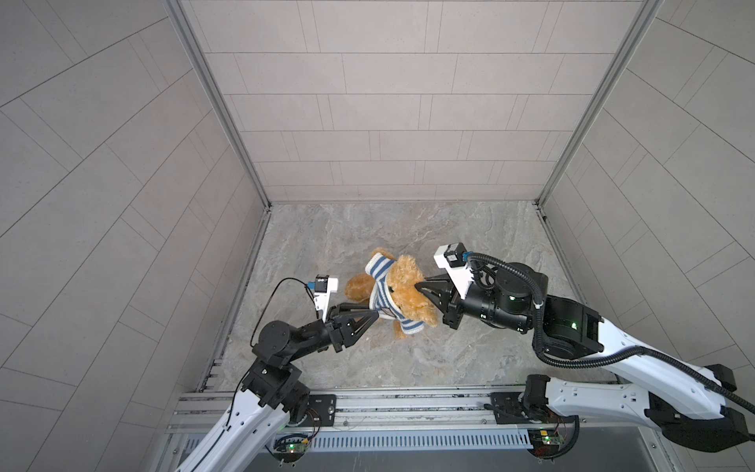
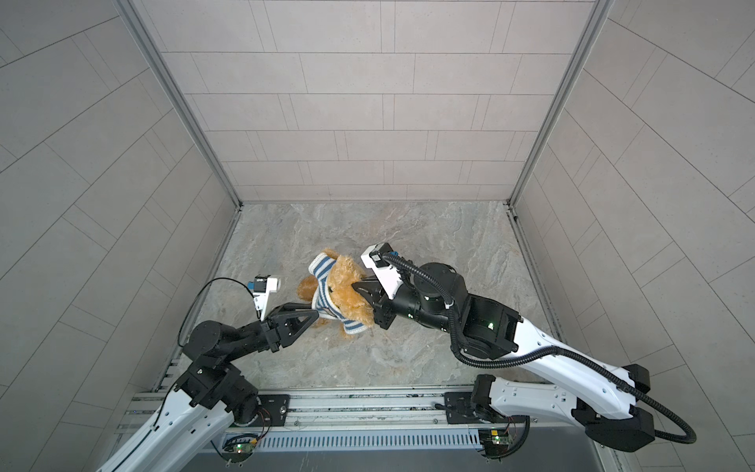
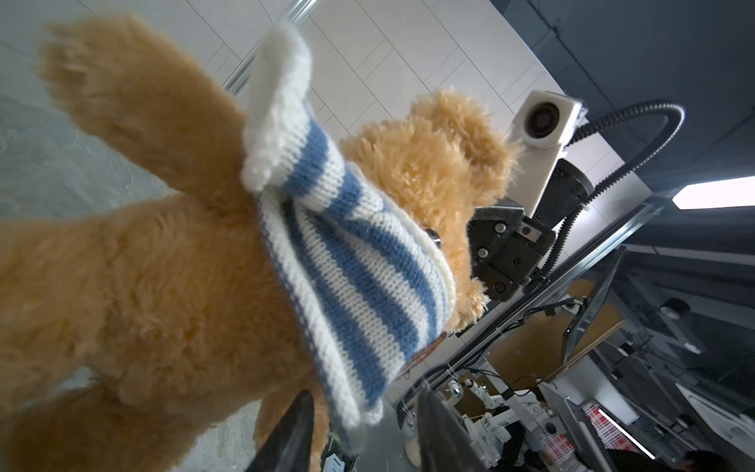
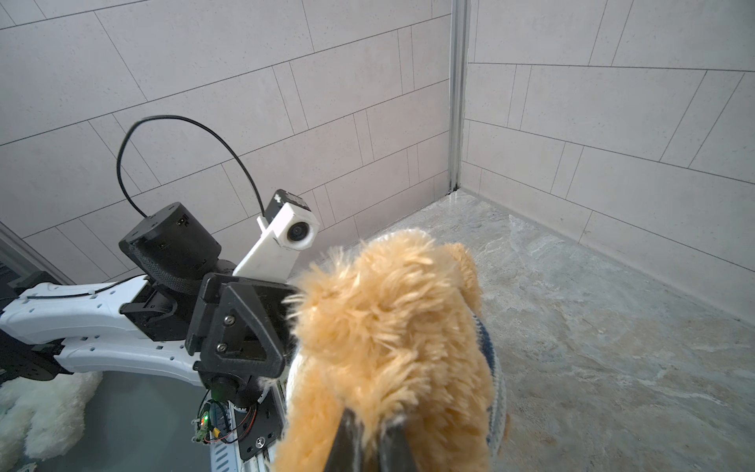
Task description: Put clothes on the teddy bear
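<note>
The bear (image 1: pixel 408 286) hung tilted over the tabletop (image 1: pixel 367 229), caught by the head in the right pincer (image 1: pixel 418 287), which was clamped shut on fur at the back of its head. The striped shirt (image 1: pixel 382 290) was bunched round its neck and chest, with the hem not yet down over its belly. Whether its arms were through the sleeves I could not tell. The left pincer (image 1: pixel 375 314) stood at the belly side of the bear, its fingers (image 3: pixel 294 425) apart with the hem's corner hanging loose between them, gripping nothing. The weak point looked to be the head grip: it seemed to hold mostly pile, so a firm downward tug on the hem could slide the fur free and drop the bear. If the left pincer closed a little off, it might take plush along with the knit and drag the body instead of the cloth, or miss the corner altogether. A pull on that one corner alone would likely twist the bear about its head rather than draw the shirt down, and the loose knit could stretch or snag on a fingertip.
</note>
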Controlling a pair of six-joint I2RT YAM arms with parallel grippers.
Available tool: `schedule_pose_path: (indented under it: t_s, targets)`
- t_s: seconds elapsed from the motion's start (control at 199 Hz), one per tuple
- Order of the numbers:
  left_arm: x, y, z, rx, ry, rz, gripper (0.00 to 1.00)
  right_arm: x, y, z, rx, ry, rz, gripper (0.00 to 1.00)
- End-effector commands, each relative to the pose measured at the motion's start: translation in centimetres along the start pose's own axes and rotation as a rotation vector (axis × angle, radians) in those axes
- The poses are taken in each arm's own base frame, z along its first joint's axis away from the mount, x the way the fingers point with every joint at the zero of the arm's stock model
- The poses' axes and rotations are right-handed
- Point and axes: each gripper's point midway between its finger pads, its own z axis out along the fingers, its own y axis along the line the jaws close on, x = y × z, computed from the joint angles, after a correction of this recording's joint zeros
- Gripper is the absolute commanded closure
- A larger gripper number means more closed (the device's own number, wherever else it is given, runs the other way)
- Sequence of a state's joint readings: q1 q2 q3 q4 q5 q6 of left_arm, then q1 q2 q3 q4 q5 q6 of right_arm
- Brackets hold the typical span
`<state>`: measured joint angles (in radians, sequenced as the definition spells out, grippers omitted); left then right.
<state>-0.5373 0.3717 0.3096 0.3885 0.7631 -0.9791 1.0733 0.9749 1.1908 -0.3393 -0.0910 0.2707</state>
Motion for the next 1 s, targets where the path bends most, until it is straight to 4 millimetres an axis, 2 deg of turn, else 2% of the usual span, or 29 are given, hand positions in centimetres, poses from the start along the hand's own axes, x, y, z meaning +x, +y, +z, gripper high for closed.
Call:
schedule_pose_path:
  t_s: [0.0,0.135,0.236,0.351,0.436,0.567,0.737,0.833,0.998]
  targets:
    - [-1.3,-2.1,0.1,0.050,-0.028,0.067,0.68,-2.8,0.7,-1.1,-0.028,-0.107,0.009,1.00]
    - [-1.5,-1.9,0.3,0.043,-0.030,0.074,0.87,-2.7,0.6,-1.1,-0.023,-0.101,0.004,1.00]
    - [-1.5,-1.1,0.3,0.009,-0.041,0.074,1.00,-3.0,0.7,-1.5,-0.025,-0.107,0.003,1.00]
    - [-0.6,2.2,0.3,-0.126,-0.015,0.049,1.00,-3.8,1.0,-2.3,-0.039,-0.137,0.008,1.00]
    - [0.0,4.3,0.3,-0.188,-0.015,0.029,1.00,-5.3,1.8,-3.3,-0.086,-0.203,0.027,1.00]
    - [0.3,6.4,0.4,-0.243,-0.028,-0.001,1.00,-7.2,2.7,-4.9,-0.142,-0.273,0.050,1.00]
    - [0.5,8.7,0.2,-0.330,-0.040,-0.028,1.00,-7.6,3.1,-5.5,-0.167,-0.284,0.073,1.00]
    - [0.4,8.6,0.4,-0.312,-0.046,-0.034,1.00,-7.6,3.2,-5.5,-0.177,-0.291,0.083,1.00]
    - [-0.2,6.0,1.2,-0.209,-0.029,-0.002,1.00,-6.3,2.2,-4.8,-0.120,-0.256,0.085,1.00]
